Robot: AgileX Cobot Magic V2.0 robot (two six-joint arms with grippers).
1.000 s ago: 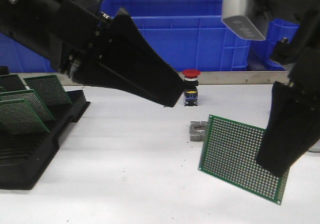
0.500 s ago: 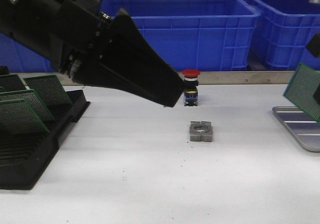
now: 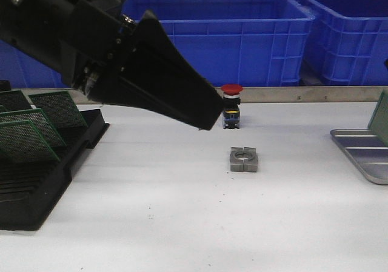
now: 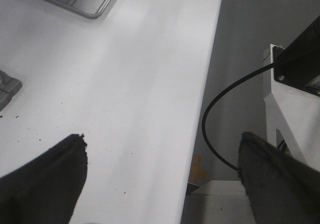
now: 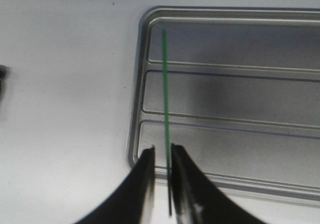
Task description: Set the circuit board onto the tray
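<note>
The right tool is opening to let go of a green circuit board, seen edge-on from the right wrist as a thin green line running out from between the two dark fingers. The board hangs over the grey metal tray, inside its near rim, above the ribbed floor — whether its lower edge touches the floor cannot be told from here. In the front view only a sliver of the board shows at the right border, tilted and standing above the tray, which lies on the white worktop at the far right.

The left tool hangs above the worktop with its fingers spread wide and nothing between them; in the front view it is the large dark wedge reaching in from the upper left.

At the left edge of the worktop sits a black slotted rack with several more green boards leaning in its slots. Near the middle lies a small grey metal block with a round hole, and just behind it stands a push button with a red cap. Blue plastic crates line the back, beyond the worktop's far edge.
</note>
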